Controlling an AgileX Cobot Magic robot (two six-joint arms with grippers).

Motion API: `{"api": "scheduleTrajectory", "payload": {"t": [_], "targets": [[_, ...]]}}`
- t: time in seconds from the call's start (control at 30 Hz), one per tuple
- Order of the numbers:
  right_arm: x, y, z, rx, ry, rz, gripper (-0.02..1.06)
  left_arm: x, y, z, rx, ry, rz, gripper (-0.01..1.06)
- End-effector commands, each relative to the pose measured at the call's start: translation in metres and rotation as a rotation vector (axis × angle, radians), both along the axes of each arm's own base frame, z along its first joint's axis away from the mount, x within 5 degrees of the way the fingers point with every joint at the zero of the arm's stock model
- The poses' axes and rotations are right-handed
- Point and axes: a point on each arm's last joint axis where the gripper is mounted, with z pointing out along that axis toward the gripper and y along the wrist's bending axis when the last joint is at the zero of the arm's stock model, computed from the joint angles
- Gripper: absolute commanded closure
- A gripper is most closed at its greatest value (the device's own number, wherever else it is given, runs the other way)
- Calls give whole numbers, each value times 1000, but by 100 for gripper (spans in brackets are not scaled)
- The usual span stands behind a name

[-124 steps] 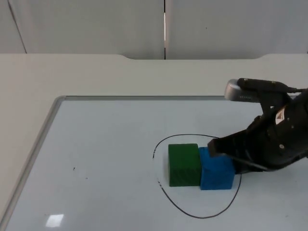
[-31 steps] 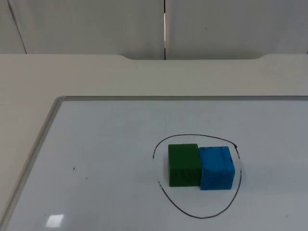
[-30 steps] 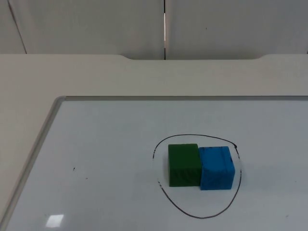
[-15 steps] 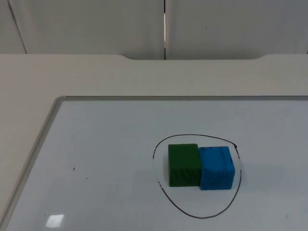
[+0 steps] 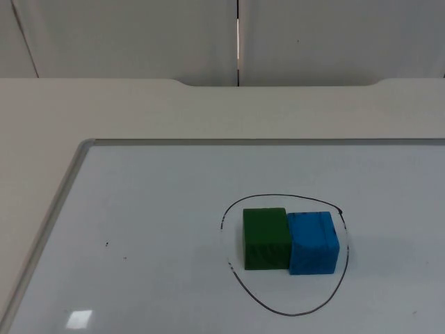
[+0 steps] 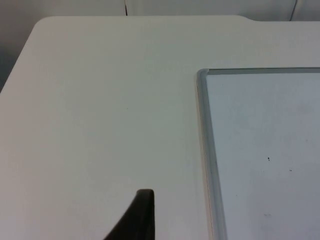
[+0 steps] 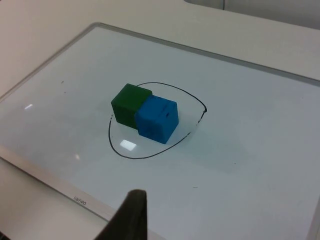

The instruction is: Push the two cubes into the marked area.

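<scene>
White table (image 5: 139,111); whiteboard (image 5: 153,209) flat on it

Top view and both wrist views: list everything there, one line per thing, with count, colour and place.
Green cube: one, green, inside the drawn outline, touching the blue cube.
Blue cube: one, blue, inside the outline beside the green cube.
Marked area: one, black hand-drawn loop on the whiteboard.
Whiteboard: one, white with a silver frame, lying on the table.
Table: one, white, ends at the partition wall.
Partition wall: grey, behind the table.
Left gripper: black fingertip above bare table beside the whiteboard's frame, waiting.
Right gripper: black fingertip near the whiteboard's edge, apart from the cubes.
</scene>
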Motion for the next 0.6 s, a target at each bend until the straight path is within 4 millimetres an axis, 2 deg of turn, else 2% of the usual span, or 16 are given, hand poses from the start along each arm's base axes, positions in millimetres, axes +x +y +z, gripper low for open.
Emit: {"api": "scheduleTrajectory", "payload": {"t": [0.0, 0.57], "targets": [[0, 0, -1, -6, -4, 1, -1, 0, 0, -1, -1, 2, 2, 0], [0, 1, -1, -1, -3, 2, -1, 0, 0, -1, -1, 2, 2, 0]]}}
